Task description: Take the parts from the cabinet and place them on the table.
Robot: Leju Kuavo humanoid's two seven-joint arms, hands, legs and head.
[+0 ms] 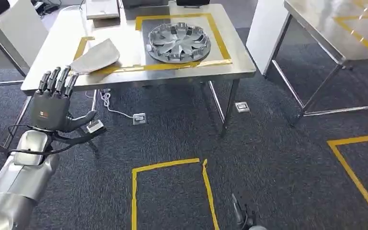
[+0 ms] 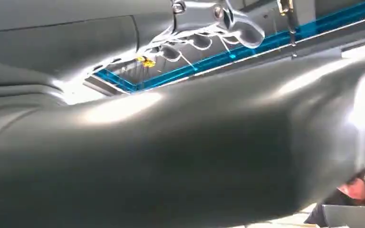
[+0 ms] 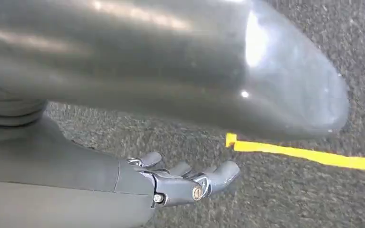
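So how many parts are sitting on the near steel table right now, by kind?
Wheel cover, silver, inside the yellow tape square: 1
Flat grey panel part, at the table's front left edge: 1
Total: 2
The left hand is raised just short of the panel, fingers straight, holding nothing.

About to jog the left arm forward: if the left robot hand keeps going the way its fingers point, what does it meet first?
Probably the grey curved panel just inside the table edge: the left robot hand has its fingertips right at the panel's near end. Depth is unclear, so they may already touch.
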